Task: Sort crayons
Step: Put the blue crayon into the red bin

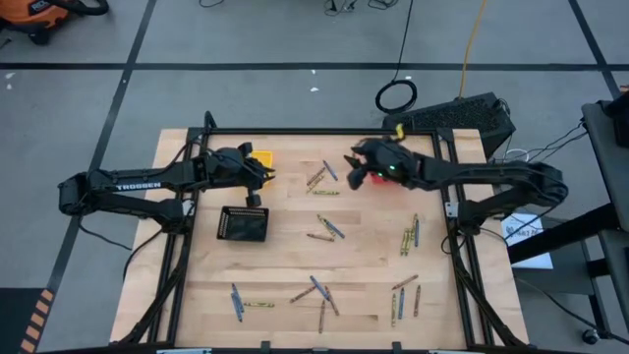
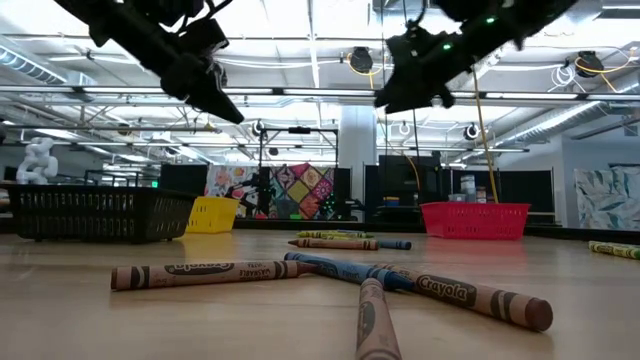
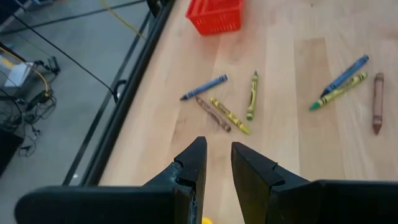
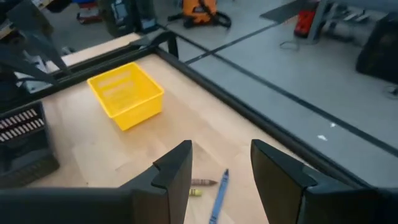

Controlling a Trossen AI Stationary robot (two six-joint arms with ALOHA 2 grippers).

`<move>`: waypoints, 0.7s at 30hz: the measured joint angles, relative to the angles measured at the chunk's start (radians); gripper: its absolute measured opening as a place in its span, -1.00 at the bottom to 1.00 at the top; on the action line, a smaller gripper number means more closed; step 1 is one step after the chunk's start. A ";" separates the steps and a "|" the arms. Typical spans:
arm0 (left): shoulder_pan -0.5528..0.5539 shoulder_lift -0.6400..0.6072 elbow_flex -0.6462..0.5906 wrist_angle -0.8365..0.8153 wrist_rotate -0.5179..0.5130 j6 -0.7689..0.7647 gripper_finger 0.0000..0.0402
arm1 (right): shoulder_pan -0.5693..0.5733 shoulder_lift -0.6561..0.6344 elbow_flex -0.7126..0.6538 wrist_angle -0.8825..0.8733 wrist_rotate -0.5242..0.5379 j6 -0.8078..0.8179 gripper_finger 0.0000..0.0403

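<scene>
Lying scattered flat across the table (image 1: pixel 295 265), the crayons (image 1: pixel 325 227) look light, stiff, round and likely to roll; a pinch across mid-length should suit. The right gripper (image 1: pixel 354 165) hovers near the far cluster, jaws spread and empty; the left gripper (image 1: pixel 257 177) hovers with jaws narrowly apart, empty.

A black basket (image 1: pixel 243 224) sits left of centre on the wooden table (image 1: pixel 295 256). A yellow basket (image 1: pixel 261 159) and a red basket (image 2: pixel 475 219) stand along the far edge, well apart
</scene>
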 joint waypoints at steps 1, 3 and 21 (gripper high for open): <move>0.000 0.000 0.000 -0.010 0.000 -0.001 -0.60 | -0.008 0.027 0.017 0.000 -0.015 0.000 -0.26; 0.000 0.000 0.000 -0.025 0.000 -0.004 -0.60 | -0.018 0.081 0.050 0.000 -0.041 0.001 -0.26; -0.002 0.000 0.000 -0.079 0.000 -0.053 -0.60 | -0.138 0.478 0.381 -0.281 -0.246 0.143 -0.26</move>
